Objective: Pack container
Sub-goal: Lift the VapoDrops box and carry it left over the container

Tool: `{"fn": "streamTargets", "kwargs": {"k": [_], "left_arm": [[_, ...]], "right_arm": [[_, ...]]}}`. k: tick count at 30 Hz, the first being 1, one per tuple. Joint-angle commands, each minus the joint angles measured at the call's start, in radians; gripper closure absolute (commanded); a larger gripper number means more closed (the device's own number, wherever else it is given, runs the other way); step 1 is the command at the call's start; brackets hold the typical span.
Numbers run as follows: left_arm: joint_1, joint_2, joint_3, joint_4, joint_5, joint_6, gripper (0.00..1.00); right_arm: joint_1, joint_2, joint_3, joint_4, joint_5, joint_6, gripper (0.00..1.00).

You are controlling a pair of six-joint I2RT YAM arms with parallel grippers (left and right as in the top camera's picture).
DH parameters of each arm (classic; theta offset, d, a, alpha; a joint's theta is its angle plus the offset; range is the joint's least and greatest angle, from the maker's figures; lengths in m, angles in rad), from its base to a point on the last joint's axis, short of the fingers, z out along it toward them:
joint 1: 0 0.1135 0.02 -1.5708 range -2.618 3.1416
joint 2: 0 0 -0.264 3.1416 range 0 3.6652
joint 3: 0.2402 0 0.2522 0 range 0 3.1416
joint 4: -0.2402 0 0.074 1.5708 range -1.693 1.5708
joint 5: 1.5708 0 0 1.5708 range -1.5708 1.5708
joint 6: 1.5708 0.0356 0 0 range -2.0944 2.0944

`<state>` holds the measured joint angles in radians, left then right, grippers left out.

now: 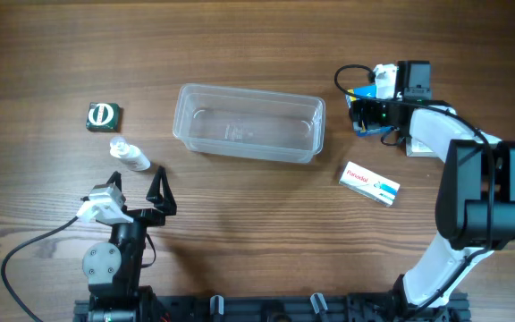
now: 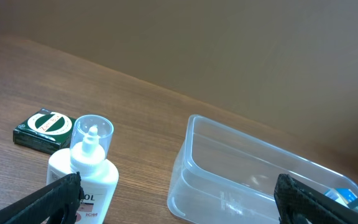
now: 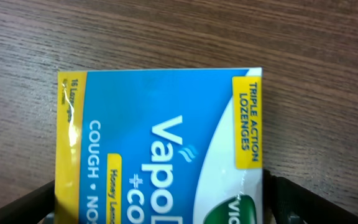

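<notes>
The clear rectangular plastic container (image 1: 249, 122) lies mid-table, toward the far edge. Just off its right end, the right gripper (image 1: 365, 114) straddles a blue-and-yellow lozenge packet (image 3: 160, 149); whether it grips is unclear. Toward the near-left corner, the left gripper (image 1: 137, 177) gapes wide and empty, with a small white plastic bottle (image 1: 130, 156) just ahead of it.

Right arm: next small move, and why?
Probably close the right claw on the lozenge pack: its fingers flank the pack, which seems to lie flat on the table, and the container is empty.
</notes>
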<state>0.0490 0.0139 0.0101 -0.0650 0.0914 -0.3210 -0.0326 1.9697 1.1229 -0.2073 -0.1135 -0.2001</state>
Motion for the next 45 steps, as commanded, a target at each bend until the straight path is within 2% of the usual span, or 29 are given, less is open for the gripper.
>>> {"fn": "streamTargets", "kwargs": {"k": [1, 4, 6, 15, 22, 27, 31, 37, 45], "left_arm": [[0.008, -0.007, -0.005, -0.006, -0.010, -0.002, 0.00], [0.008, -0.007, -0.005, -0.006, -0.010, -0.002, 0.00], [0.008, -0.007, -0.005, -0.006, -0.010, -0.002, 0.00], [0.008, -0.007, -0.005, -0.006, -0.010, -0.002, 0.00], [0.008, -0.007, -0.005, -0.006, -0.010, -0.002, 0.00], [0.008, -0.007, -0.005, -0.006, -0.010, -0.002, 0.00], [0.008, -0.007, -0.005, -0.006, -0.010, -0.002, 0.00], [0.008, -0.007, -0.005, -0.006, -0.010, -0.002, 0.00], [0.008, -0.007, -0.005, -0.006, -0.010, -0.002, 0.00]], "right_arm": [[0.031, 0.036, 0.012, -0.007, 0.092, 0.072, 0.07], [0.043, 0.035, 0.012, -0.008, 0.106, 0.072, 0.21], [0.046, 0.035, 0.012, -0.011, 0.106, 0.076, 0.25], [0.047, -0.047, 0.013, -0.040, 0.106, 0.145, 0.28], [0.047, -0.273, 0.032, -0.131, 0.073, 0.233, 0.27], [0.047, -0.459, 0.033, -0.194, -0.072, 0.322, 0.30], [0.047, -0.557, 0.033, -0.224, -0.273, 0.463, 0.32], [0.118, -0.567, 0.032, -0.245, -0.393, 0.613, 0.34], [0.332, -0.516, 0.030, -0.240, -0.238, 0.726, 0.33]]}}
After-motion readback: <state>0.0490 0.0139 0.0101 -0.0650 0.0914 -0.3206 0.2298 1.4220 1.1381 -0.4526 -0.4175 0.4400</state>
